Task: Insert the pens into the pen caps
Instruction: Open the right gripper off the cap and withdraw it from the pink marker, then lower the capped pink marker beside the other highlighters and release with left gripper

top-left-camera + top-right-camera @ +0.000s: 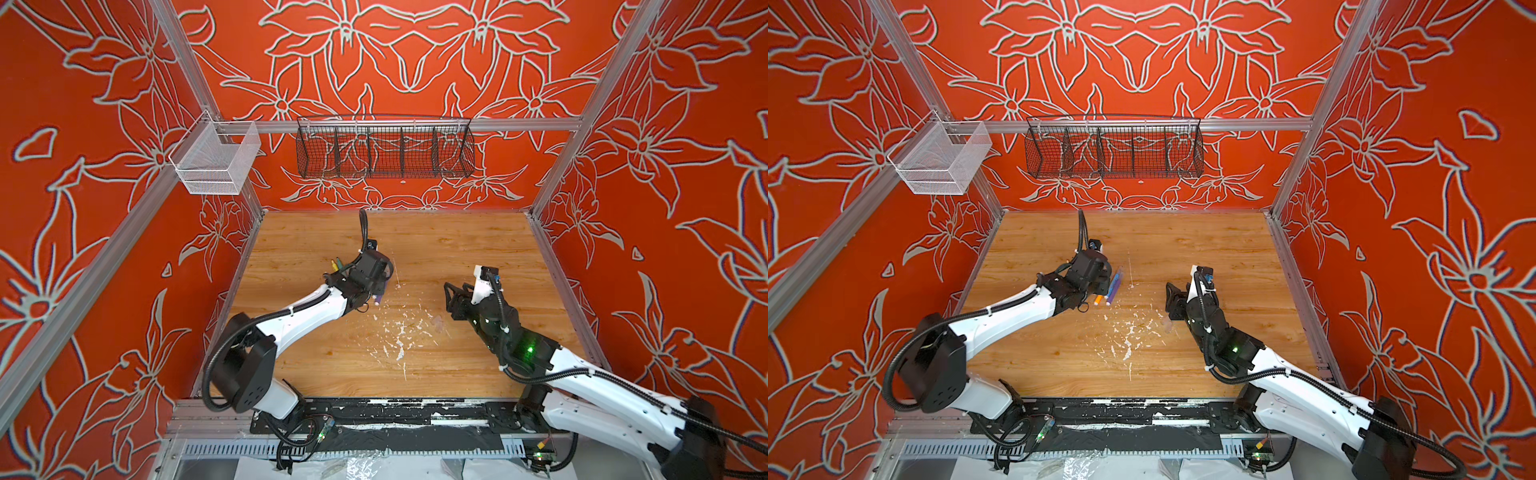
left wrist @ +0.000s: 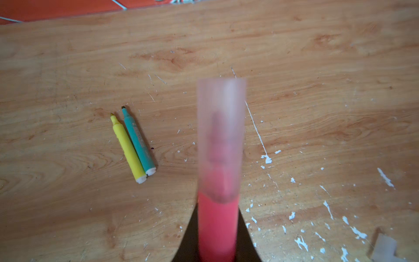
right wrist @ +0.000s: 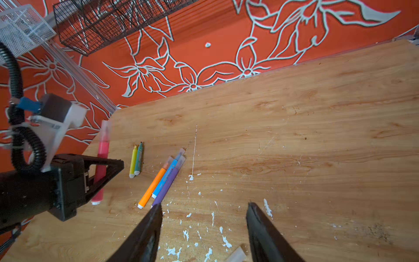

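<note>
My left gripper (image 2: 217, 245) is shut on the pink-red pen (image 2: 217, 226), which carries a clear pen cap (image 2: 221, 136) over its tip. The right wrist view shows that pen (image 3: 102, 163) standing up between the left fingers. A yellow pen (image 2: 128, 147) and a green pen (image 2: 138, 140) lie uncapped side by side on the table. Orange (image 3: 153, 184), blue (image 3: 165, 178) and purple (image 3: 169, 182) pens lie together, each wearing a clear cap. My right gripper (image 3: 204, 204) hangs open and empty above the table, with a loose pen cap (image 3: 237, 255) lying just below it.
White paint flecks (image 1: 401, 332) scatter over the middle of the wooden table (image 1: 457, 241). A black wire basket (image 1: 384, 147) and a white mesh basket (image 1: 216, 160) hang on the rails above the back. Red patterned walls close in three sides.
</note>
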Robot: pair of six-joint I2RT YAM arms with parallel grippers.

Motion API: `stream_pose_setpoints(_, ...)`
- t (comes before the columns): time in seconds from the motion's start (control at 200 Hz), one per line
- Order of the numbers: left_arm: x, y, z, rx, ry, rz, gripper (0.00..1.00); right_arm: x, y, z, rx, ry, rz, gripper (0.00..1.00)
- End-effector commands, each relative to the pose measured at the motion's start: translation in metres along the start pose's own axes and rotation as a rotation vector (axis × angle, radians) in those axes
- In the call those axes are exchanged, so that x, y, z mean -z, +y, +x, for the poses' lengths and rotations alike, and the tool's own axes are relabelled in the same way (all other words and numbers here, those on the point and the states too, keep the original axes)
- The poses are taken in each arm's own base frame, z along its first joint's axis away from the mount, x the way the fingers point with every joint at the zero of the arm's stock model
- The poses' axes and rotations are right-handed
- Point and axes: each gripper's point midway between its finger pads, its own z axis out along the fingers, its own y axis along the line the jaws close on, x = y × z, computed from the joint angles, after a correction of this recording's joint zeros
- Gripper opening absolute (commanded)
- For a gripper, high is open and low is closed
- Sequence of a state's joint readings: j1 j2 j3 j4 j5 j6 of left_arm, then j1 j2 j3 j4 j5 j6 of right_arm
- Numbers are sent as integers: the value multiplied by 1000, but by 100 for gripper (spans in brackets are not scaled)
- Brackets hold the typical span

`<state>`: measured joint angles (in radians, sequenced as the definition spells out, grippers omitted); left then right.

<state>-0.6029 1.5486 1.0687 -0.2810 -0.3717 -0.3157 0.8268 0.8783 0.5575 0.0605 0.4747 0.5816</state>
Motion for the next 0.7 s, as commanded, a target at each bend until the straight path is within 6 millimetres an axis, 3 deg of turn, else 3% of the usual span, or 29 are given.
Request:
stream_pose_setpoints(0.0, -9, 15, 15, 8, 103, -96, 0, -6, -6, 2, 44, 41, 52, 60)
stream_pose_setpoints(0.19, -35, 34, 33, 71, 262, -146, 0, -12, -9, 5, 49, 86, 77, 58)
stream_pose_setpoints(0.365, -59, 28, 53, 54, 401, -149, 0, -17, -14, 9, 26, 102, 81, 58)
stream_pose_setpoints(0.696, -75, 38, 64, 19, 479, -236, 0, -22, -22, 16, -45, 150, 75, 56)
